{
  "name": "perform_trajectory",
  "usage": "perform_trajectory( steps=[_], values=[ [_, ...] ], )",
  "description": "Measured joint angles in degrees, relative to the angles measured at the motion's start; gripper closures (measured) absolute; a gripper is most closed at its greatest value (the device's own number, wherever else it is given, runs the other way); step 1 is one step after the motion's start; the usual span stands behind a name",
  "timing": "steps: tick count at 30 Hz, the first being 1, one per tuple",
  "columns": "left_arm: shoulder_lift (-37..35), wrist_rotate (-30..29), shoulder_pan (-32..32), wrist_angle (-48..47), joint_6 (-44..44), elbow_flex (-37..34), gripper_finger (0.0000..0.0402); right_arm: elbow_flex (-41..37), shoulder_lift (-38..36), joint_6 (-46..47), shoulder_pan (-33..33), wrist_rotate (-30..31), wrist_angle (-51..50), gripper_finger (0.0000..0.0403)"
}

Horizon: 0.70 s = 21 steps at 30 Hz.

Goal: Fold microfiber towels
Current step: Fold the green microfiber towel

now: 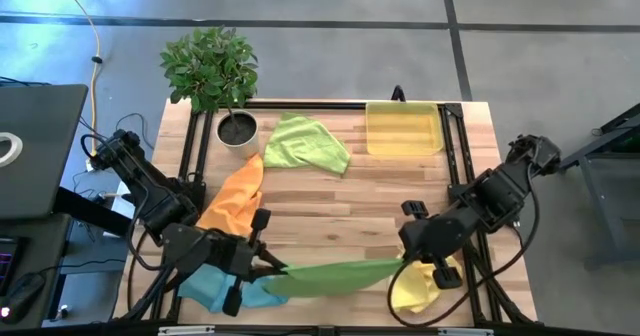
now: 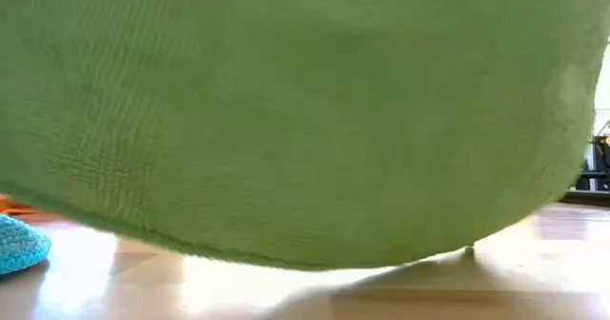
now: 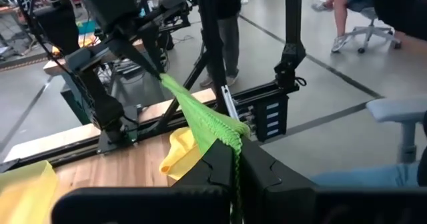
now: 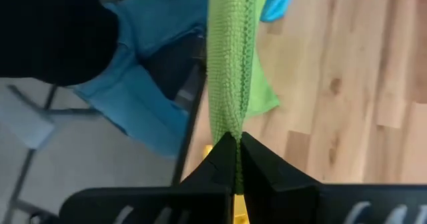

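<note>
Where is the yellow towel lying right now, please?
In the high view, the yellow towel lies crumpled at the table's near right corner, just below the right gripper and the stretched green towel.

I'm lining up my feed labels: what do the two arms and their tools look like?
Both arms are black, jointed, with dark cables looping along them. The left tool and the right tool each end in two matte black wedge-shaped fingers tapering to a narrow tip. No coloured markings show.

You see one lime green towel (image 1: 335, 274) stretched taut and lifted off the table along its front edge. The second green one (image 1: 305, 143) lies crumpled near the back edge, the orange (image 1: 235, 198) left, blue (image 1: 215, 286) front-left, yellow (image 1: 415, 288) front-right, apparently all unfolded.
</note>
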Motion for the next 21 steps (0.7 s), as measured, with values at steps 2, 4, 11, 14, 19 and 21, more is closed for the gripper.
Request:
perform_trajectory(
  steps=[2,4,11,14,19,21],
  values=[
    [0.05,0.02,0.0,0.29,-0.97,0.0,0.0401,0.0,-0.59,0.13,0.0,-0.97,0.69,0.0402],
    [0.49,0.0,0.13,0.61,-1.32,0.0,0.0401,0.0,-1.34,1.47,0.0,-1.1,1.42,0.0402],
    [1.89,3.0,0.05,1.7,-1.83,-0.07,0.0401,0.01,-3.63,9.02,0.0,0.54,4.64,0.0402],
    [2.61,3.45,-0.09,1.96,-1.89,0.04,0.0401,0.02,-3.65,12.02,0.19,0.05,4.63,0.0402],
    [3.65,4.13,-0.11,3.0,-4.73,-0.03,0.0401,0.02,-3.47,17.92,0.45,-2.63,4.84,0.0402],
    [3.74,4.66,-0.11,4.5,-4.99,-0.07,0.0401,0.02,-3.47,19.65,0.82,-2.99,5.21,0.0402]
  ],
)
